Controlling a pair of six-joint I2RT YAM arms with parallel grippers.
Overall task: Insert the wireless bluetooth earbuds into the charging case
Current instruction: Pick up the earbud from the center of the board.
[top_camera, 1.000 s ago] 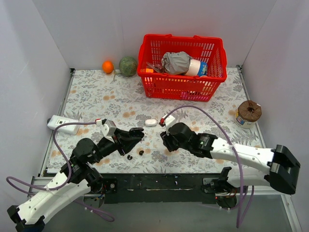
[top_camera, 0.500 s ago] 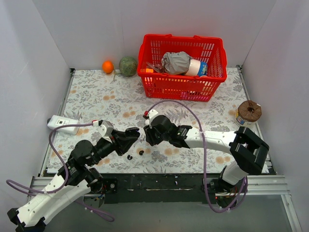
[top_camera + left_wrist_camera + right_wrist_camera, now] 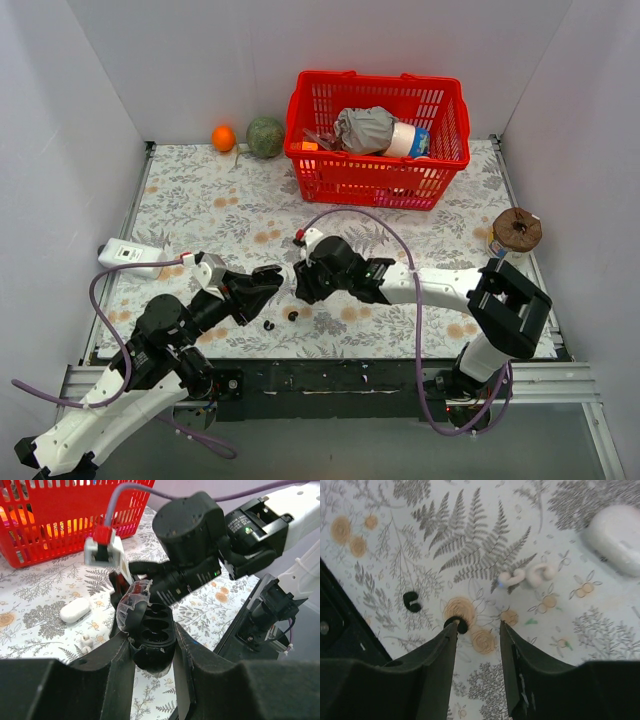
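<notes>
Starting near the arm bases: seeing two tiny glossy black earbuds [image 3: 292, 315] lying loose on the flowery table [image 3: 200, 200], close together and not yet in any case. Peeking through the right wrist view and finding one of them just beside the tip of one finger, the other a little off to the side, nearer the dark table edge.

A bit farther out: holding the right hand [image 3: 477, 626] with fingers spread apart, gripping nothing, hanging low over those earbuds. Probably needing only a small slide sideways and a dip down to get around the nearest one.

Right beside it: squeezing the left hand [image 3: 150, 645] tight on the small black oval charging case [image 3: 152, 625], lid flipped open, two round cups showing and looking empty. Turning the open side toward the right hand, so likely making for a short carry.

Farther again: spotting two little white pieces [image 3: 527, 575] lying side by side, likely earbuds too, then a white pebble-shaped case [image 3: 617, 537] past them. Farthest back: seeing a red plastic basket [image 3: 375, 140] by the wall.
</notes>
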